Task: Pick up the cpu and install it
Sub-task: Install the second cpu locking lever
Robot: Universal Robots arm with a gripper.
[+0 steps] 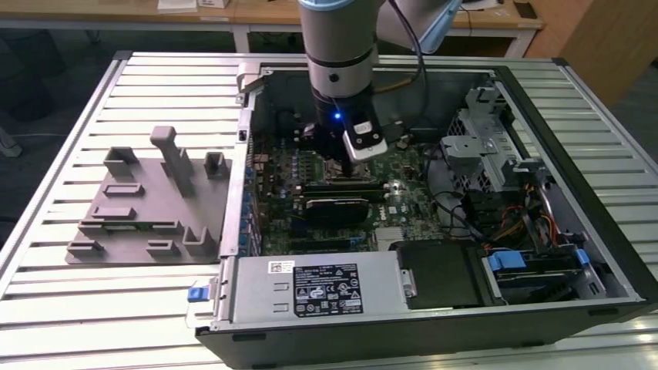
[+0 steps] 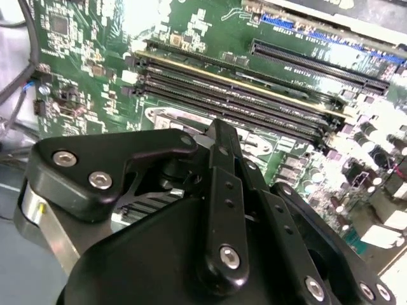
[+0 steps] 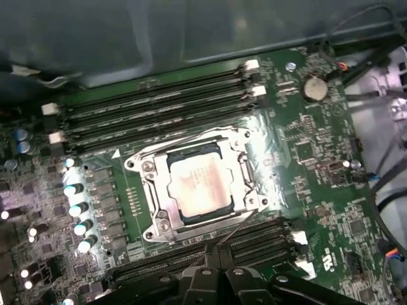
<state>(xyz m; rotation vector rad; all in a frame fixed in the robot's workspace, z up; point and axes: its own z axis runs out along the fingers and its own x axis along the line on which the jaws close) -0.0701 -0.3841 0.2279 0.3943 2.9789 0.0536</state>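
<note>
Sitting in its socket (image 3: 194, 190), the cpu (image 3: 198, 185) lies beside the clenched, empty pincer (image 3: 216, 251).

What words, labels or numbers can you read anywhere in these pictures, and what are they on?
Nothing can be read as text.
Black label on the grey metal box: print too small to read.
White sticker on the same box: too small to read.
Top of the cpu: faint marks, unreadable.
Green board: white print blurred; a plain white triangle is printed near the cpu.
</note>
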